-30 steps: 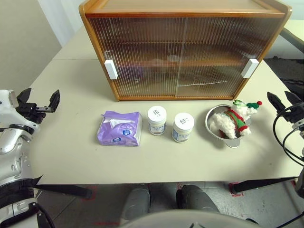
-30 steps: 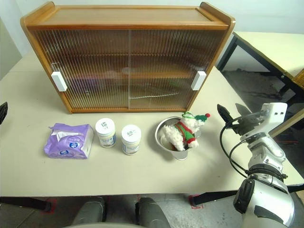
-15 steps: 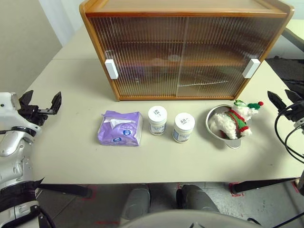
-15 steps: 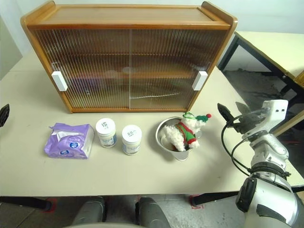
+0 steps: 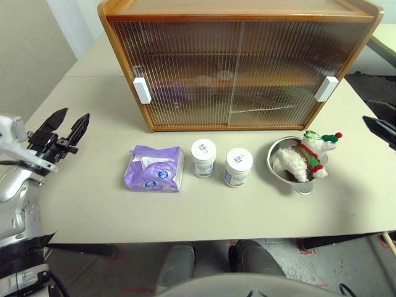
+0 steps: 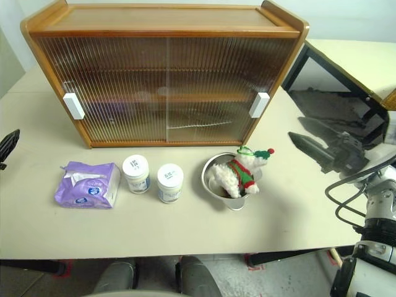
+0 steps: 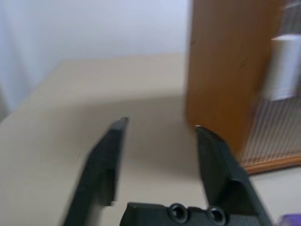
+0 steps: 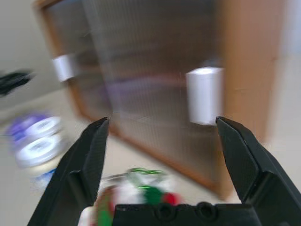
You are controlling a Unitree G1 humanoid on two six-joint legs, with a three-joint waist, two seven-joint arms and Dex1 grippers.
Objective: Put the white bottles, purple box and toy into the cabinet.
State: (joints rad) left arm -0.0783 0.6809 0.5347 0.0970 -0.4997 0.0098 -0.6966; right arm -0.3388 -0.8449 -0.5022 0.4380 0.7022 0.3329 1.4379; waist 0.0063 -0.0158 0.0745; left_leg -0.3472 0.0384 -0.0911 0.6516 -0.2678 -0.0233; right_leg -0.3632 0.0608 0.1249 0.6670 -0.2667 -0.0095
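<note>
The cabinet [image 5: 238,65] stands at the back of the table [image 5: 93,204] with both sliding doors drawn across its front. In a row before it lie the purple box [image 5: 154,168], the two white bottles [image 5: 203,158] just beside it, and the toy [image 5: 304,161] sitting in a steel bowl [image 5: 278,162]. The left gripper [image 5: 67,128] hangs over the table's left part, fingers parted and grasping nothing — the purple box lies well off to the right of its fingertips, the cabinet's left end ahead of them. The right gripper [image 8: 162,127] has its fingers spread wide, empty — the right door handle [image 8: 203,95] sits beyond them and the toy below.
</note>
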